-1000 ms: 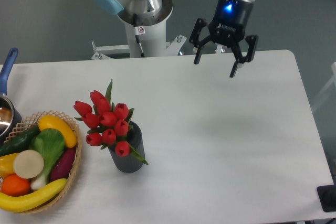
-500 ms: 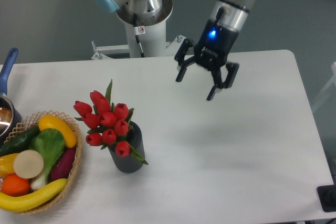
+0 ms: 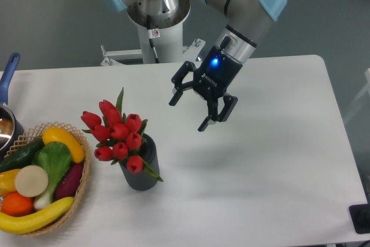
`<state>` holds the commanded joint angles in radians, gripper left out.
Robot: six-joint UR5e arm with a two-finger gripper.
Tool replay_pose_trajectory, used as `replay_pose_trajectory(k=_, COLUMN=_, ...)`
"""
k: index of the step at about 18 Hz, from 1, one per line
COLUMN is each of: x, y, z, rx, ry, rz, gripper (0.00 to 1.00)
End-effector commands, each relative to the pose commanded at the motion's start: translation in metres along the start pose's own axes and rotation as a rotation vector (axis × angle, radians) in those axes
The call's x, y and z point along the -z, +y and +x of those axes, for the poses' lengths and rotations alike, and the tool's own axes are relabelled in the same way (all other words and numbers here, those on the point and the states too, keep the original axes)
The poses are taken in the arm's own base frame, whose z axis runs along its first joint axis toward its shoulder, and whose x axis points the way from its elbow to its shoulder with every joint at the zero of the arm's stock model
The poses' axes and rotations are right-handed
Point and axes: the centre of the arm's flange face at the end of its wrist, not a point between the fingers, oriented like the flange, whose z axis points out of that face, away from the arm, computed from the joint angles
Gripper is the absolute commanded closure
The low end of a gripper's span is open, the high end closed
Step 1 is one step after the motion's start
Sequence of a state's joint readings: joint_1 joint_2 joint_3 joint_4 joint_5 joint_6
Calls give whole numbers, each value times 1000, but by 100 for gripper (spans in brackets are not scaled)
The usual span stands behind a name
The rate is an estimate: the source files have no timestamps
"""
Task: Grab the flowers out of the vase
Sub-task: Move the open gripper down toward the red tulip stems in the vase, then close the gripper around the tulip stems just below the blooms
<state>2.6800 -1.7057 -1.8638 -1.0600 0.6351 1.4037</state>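
Note:
The flowers (image 3: 117,134), a bunch of red tulip buds with green leaves, stand in the dark grey vase (image 3: 143,170) at the left middle of the white table. They lean left and spread wider than the vase. My gripper (image 3: 189,114) hangs open above the table, up and to the right of the flowers, tilted with its fingers pointing down-left. Nothing is between its fingers.
A wicker basket (image 3: 81,192) of fruit and vegetables sits at the front left, close beside the vase. A pot with a blue handle (image 3: 8,76) is at the left edge. The robot base (image 3: 157,24) stands behind the table.
My gripper has travelled left and down across the table towards the flowers, tilting further as it went. It stayed open. Flowers and vase have not moved.

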Motion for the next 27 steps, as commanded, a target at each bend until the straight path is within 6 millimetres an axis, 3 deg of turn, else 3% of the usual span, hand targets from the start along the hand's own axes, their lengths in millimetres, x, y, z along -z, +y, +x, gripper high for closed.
replay_pose_trajectory(k=8, x=-30, y=8, z=13, rx=15, ry=64, rz=21, gripper=0)
replay_pose_trajectory(k=11, x=-32, y=7, z=13, rx=10, ry=66, rz=24, gripper=0)
replay_pose_trajectory(k=17, x=-64, y=7, z=10, rx=-113, ry=70, rz=32, gripper=0)
replay_pose_trajectory(k=21, x=-68, y=-1, z=15, rx=-124, ry=91, rz=98, gripper=0)
replay_pose_trajectory(k=27, x=-84, y=7, z=19, rx=-106, ry=124, rz=103, gripper=0)
